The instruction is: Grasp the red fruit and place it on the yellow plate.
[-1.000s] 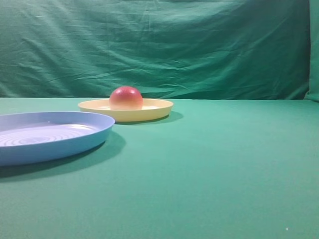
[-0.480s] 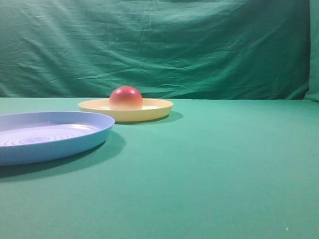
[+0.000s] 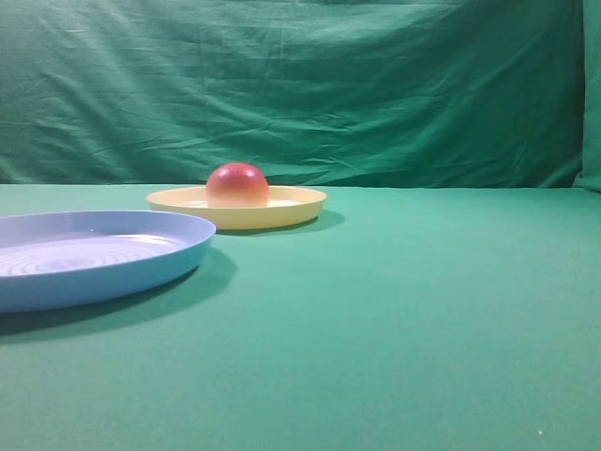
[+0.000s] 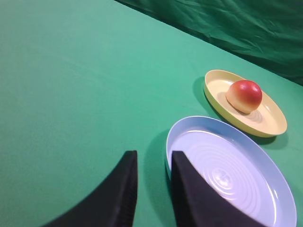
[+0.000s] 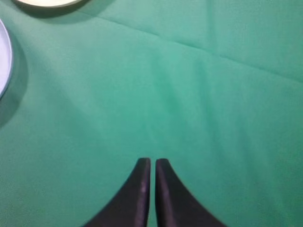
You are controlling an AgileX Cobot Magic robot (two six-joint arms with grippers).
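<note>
The red fruit (image 3: pixel 237 184) rests flat side down on the yellow plate (image 3: pixel 291 209), at about the plate's middle; the left wrist view shows the fruit (image 4: pixel 244 95) and plate (image 4: pixel 271 124) at upper right. My left gripper (image 4: pixel 152 156) hangs well back from them, open and holding nothing, its right finger over the near rim of the light-blue plate. My right gripper (image 5: pixel 152 161) is shut over bare green cloth, holding nothing. A sliver of the yellow plate (image 5: pixel 47 3) shows at the top left of the right wrist view. Neither gripper appears in the exterior view.
A large light-blue plate (image 3: pixel 169 258) with concentric rings lies at the front left, close beside the yellow one; its rim (image 5: pixel 4 56) shows at the left edge of the right wrist view. Green cloth covers the table (image 3: pixel 423 310), and a green curtain hangs behind.
</note>
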